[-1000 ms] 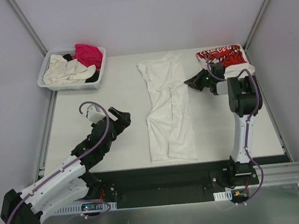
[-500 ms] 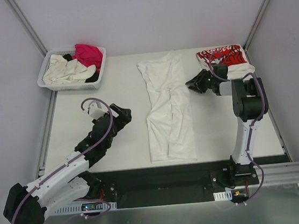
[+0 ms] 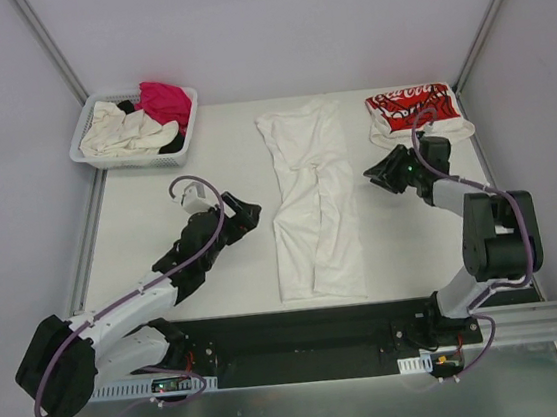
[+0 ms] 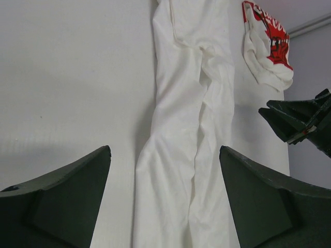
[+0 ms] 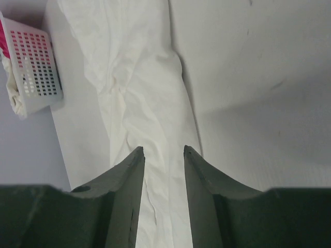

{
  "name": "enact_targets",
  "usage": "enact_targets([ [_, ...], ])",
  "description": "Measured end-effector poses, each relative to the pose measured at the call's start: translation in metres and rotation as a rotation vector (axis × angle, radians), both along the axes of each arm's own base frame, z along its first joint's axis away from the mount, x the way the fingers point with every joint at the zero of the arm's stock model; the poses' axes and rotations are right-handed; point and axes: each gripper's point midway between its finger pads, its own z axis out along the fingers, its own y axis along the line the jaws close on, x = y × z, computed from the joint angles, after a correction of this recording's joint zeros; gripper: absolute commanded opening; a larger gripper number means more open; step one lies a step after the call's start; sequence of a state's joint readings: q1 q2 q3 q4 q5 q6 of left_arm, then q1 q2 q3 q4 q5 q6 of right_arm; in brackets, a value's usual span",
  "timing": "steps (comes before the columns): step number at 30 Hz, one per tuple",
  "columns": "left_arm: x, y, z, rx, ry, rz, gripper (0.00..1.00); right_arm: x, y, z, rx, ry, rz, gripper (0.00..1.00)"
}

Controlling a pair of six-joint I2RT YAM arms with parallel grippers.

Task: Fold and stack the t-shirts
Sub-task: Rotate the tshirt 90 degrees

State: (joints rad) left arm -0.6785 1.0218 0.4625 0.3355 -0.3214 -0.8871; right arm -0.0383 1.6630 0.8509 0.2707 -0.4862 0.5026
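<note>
White trousers stretch lengthwise, near to far.

Robot lab test cell.
A left arm and a right arm are seen bolted to a black base plate at the near edge of a plain white tabletop. The cell is closed in by blank pale wall panels framed by aluminium struts. Purple cabling is looped along the arms, and metal rails are fitted in front.
</note>
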Motion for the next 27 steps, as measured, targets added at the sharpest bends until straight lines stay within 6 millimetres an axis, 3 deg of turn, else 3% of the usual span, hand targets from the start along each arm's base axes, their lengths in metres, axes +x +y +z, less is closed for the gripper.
enact_targets([
  [7, -0.03, -0.025, -0.027, -0.032, 0.032, -0.225, 0.87, -0.076, 0.025, -0.022, -0.027, 0.055, 0.078, 0.39],
  [14, -0.077, -0.051, -0.039, -0.056, 0.045, -0.536, 0.88, -0.148, 0.021, -0.037, -0.083, 0.071, 0.113, 0.39],
  [18, -0.102, -0.05, -0.047, -0.063, 0.053, -0.636, 0.89, -0.176, 0.015, -0.027, -0.121, 0.016, 0.116, 0.39],
  [23, -0.12, -0.048, -0.053, -0.037, 0.075, -0.719, 0.89, -0.193, 0.009, -0.01, -0.169, -0.057, 0.115, 0.4],
  [27, -0.132, -0.045, -0.066, -0.01, 0.136, -0.757, 0.89, -0.209, 0.007, -0.018, -0.201, -0.012, 0.14, 0.41],
])
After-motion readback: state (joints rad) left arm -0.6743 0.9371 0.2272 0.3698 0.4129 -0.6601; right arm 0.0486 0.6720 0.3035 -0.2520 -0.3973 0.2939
